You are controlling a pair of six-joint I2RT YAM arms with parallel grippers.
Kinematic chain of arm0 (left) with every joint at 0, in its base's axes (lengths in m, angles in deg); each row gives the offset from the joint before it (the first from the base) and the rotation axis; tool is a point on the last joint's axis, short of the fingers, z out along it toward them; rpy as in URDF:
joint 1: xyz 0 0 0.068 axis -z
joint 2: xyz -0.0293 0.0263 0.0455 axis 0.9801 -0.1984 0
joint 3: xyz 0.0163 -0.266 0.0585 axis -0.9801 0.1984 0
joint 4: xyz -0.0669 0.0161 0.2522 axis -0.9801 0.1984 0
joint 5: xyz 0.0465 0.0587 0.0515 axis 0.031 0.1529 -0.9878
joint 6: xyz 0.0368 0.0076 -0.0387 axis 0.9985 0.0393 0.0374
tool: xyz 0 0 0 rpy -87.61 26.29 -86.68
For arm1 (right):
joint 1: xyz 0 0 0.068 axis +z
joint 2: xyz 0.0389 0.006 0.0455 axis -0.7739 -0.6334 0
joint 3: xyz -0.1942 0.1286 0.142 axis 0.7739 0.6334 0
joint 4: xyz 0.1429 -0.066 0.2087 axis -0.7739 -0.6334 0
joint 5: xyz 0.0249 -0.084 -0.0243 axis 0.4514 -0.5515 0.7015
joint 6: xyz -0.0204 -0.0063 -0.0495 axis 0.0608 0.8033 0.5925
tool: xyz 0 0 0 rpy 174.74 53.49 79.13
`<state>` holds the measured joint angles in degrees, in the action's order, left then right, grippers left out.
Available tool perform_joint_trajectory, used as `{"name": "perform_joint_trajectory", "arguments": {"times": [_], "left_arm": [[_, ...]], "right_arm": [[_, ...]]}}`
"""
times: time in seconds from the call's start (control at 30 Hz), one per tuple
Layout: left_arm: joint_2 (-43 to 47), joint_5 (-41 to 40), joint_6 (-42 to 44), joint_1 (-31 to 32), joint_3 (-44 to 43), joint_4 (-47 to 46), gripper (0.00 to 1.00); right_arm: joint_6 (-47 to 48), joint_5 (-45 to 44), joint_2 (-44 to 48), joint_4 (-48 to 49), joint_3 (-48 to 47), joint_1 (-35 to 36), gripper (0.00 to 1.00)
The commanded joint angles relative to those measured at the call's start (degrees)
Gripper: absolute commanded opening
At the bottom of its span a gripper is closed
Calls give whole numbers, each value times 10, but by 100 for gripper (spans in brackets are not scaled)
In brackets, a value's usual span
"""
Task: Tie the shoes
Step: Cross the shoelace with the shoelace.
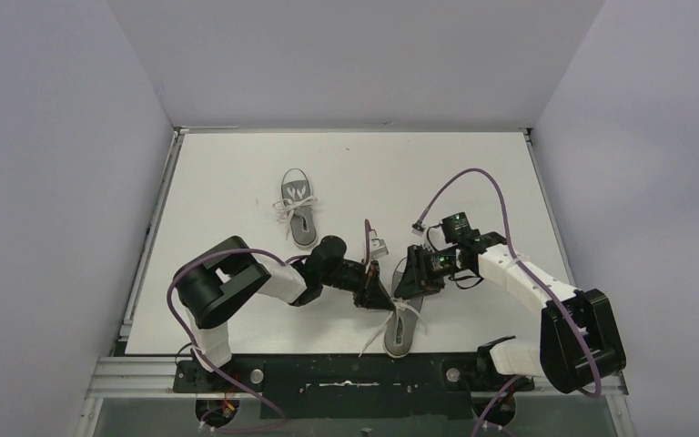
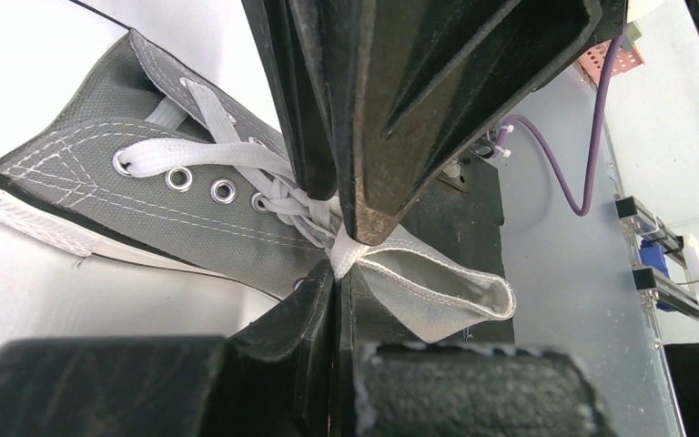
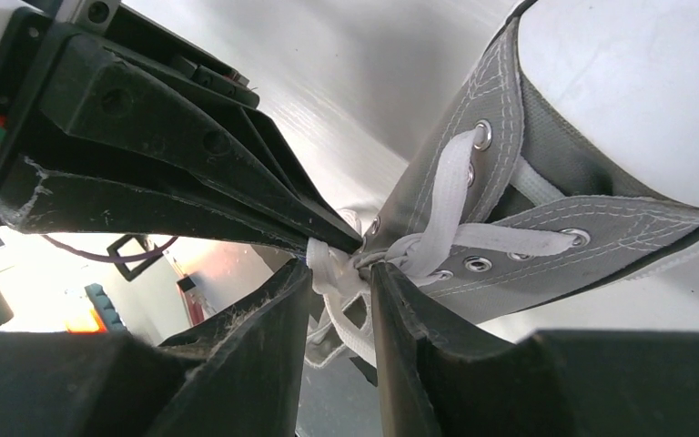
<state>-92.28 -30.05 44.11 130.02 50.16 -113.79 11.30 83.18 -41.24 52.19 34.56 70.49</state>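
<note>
- Well apart from your left gripper (image 2: pixel 337 278), off to its left and farther out, the far sneaker (image 1: pixel 298 208) lies alone on the white table (image 1: pixel 473 182). Its laces are spread across the tongue, and whether they are knotted cannot be told.
- Your left gripper is clamped tight on a flat white lace (image 2: pixel 347 251), pinched right at its fingertips just off the throat of the shoe.
- The near sneaker (image 1: pixel 400 330) lies directly between your two grippers. It is grey canvas with a white rubber sole edge, and its metal eyelets (image 2: pixel 223 190) sit just beyond the left fingertips.
- Your right gripper (image 3: pixel 341 273) meets the left one almost tip to tip. Its jaws are parted, and strands of lace hang through the gap with no pinch on them that shows.
- The sneaker looks small and light, so it will likely slide or tip if you pull hard on the lace. The canvas is soft and folds; the sole edge is firmer.
- The lace is limp, flat and woven, so it should hold well in a pinch but sag wherever it is unsupported. Take it by a free strand close to the crossing (image 3: pixel 391 250), not by the canvas.
</note>
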Motion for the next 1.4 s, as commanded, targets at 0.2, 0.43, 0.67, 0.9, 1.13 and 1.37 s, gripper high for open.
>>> {"name": "perform_joint_trajectory", "arguments": {"times": [0.2,0.43,0.67,0.9,1.13,1.37], "left_arm": [[20,8,-9,-4,-26,-26,0],[21,9,-14,-6,-27,-26,0],[19,-28,-34,-25,-23,-3,0],[3,-4,-105,-28,-32,-68,0],[-1,-8,-110,-9,-34,-59,0],[-10,-32,-107,7,-32,-67,0]], "right_arm": [[7,32,8,19,-5,13,32],[2,34,-1,30,-8,17,18],[-2,20,35,7,-8,18,0],[-33,18,49,41,19,34,0],[-107,-2,48,103,12,76,0],[-171,-52,66,122,13,130,14]]}}
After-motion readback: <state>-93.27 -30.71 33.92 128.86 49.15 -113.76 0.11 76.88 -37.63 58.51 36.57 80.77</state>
